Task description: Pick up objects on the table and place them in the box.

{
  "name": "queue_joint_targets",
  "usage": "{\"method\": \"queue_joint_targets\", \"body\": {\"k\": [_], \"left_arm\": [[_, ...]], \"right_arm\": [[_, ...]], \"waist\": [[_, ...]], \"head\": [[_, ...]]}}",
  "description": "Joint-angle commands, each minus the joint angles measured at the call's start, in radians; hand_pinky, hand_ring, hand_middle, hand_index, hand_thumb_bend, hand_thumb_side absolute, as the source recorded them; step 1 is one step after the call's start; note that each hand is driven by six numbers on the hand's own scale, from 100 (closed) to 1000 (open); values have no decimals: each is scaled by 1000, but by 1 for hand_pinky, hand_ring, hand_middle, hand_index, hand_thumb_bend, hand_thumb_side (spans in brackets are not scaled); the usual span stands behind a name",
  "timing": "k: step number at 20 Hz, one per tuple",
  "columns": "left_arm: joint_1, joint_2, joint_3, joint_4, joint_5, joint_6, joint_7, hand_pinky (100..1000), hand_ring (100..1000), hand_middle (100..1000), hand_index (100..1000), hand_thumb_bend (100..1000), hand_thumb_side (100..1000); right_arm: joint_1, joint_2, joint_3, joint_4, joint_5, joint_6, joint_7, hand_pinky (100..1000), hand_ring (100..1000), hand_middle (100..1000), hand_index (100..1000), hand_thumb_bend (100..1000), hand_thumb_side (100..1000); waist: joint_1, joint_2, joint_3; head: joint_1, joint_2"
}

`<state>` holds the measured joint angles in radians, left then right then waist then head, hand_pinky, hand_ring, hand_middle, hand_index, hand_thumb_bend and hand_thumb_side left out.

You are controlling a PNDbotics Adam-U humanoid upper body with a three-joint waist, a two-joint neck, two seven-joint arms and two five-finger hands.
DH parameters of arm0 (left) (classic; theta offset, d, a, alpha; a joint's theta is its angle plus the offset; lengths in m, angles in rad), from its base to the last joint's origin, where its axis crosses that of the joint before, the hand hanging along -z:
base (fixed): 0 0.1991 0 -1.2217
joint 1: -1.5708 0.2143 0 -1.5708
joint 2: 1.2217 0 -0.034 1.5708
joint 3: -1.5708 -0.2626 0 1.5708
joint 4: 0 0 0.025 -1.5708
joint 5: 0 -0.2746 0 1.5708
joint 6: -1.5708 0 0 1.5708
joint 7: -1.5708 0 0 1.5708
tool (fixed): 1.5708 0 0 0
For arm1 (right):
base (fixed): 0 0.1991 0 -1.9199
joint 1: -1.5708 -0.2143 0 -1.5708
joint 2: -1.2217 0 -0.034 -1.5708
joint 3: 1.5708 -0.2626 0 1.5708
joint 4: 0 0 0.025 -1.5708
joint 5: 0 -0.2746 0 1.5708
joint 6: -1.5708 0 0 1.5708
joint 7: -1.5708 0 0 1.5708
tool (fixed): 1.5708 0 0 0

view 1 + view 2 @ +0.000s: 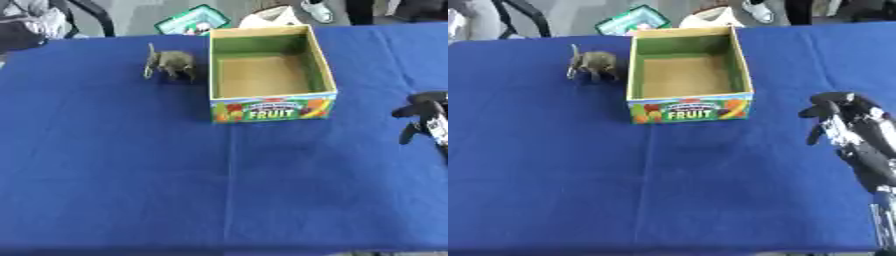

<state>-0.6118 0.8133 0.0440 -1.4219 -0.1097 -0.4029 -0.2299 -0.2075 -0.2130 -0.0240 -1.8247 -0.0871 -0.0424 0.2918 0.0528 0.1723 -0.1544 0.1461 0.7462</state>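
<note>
Right hand (837, 117) at table's edge – fingers curled, empty, box (689, 109), blurred animal figure (595, 63) beside it

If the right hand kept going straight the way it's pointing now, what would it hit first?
Either the fruit box or nothing on the table, depending on the hand's height. The right hand points left over bare blue tablecloth, toward the fruit box, but its exact height above the cloth is unclear, so whether it would pass above the box can't be told.

Your right hand (842, 120) is cut by the left eye view's right edge, its fingers too blurred to read; your left hand shows nowhere; the box (321, 65) hides the worktop (131, 175) behind its walls.
</note>
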Motion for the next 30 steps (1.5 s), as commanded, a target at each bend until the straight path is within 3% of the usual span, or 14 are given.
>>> {"method": "queue_joint_targets", "body": {"k": [1,8,13,17,23,30], "left_arm": [[-87,30,-24,156,-118,-58,7,643,595,604,760,156,154],[-260,-57,-59,453,-394,-164,36,673,638,643,789,276,192],[-350,-142,-43,617,-561,-180,73,675,648,662,802,320,195],[-394,-189,-26,700,-670,-146,130,670,655,671,804,357,218],[-409,-229,-16,764,-845,-42,225,680,695,717,823,402,255],[-401,-238,-12,790,-920,1,208,662,681,702,828,462,283]], "right_arm": [[-4,-24,2,-10,1,-3,6,364,655,512,686,100,432],[-4,-32,11,-8,4,-5,14,363,655,511,686,100,427],[-7,-36,19,-6,6,-8,21,362,655,511,686,100,421],[-12,-38,26,-5,8,-10,28,362,655,511,686,100,419],[-28,-36,33,-7,6,-13,36,361,655,511,686,100,414],[-36,-37,33,-7,7,-16,37,361,655,511,686,100,412]], "waist": [[1,-17,-5],[9,-15,-27],[13,-10,-55],[18,-2,-79],[22,10,-124],[23,22,-147]], "head": [[1,1],[6,-9],[21,-21],[37,-31],[53,-46],[57,-55]]}}
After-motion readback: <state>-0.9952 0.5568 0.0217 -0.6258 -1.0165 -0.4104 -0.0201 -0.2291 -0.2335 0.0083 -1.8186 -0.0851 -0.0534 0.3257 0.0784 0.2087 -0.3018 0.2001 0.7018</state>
